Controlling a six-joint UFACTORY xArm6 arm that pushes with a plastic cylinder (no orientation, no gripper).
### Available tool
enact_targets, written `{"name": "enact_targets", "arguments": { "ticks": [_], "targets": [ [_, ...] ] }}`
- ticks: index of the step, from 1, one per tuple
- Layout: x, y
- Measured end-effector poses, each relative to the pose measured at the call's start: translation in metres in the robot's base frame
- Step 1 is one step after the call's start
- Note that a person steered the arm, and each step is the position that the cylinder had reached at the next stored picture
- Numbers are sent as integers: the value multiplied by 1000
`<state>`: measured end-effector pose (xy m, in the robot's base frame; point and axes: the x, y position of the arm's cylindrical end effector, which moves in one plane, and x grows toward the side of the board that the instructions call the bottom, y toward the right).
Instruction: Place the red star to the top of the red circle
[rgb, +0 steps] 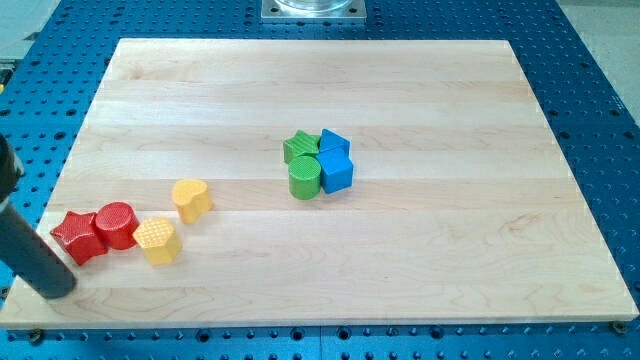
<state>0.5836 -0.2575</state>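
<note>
The red star (77, 236) lies near the board's left edge, low in the view. The red circle (117, 224) touches it on its right side. My rod comes in from the left edge and my tip (60, 290) rests just below and slightly left of the red star, close to it; I cannot tell if they touch.
A yellow hexagon (157, 240) sits against the red circle's right. A yellow heart (191, 198) lies up and right of it. A cluster at mid-board holds a green star (300, 147), a green cylinder (305, 177) and two blue blocks (336, 171). The wooden board (420, 250) sits on a blue perforated table.
</note>
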Motion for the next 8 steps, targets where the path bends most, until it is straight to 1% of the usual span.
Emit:
{"name": "enact_targets", "arguments": {
  "ticks": [1,2,3,5,6,7,8],
  "targets": [
    [-40,-4],
    [-70,-4],
    [-71,-3],
    [-119,44],
    [-125,63],
    [-125,65],
    [-125,38]
  ]
}}
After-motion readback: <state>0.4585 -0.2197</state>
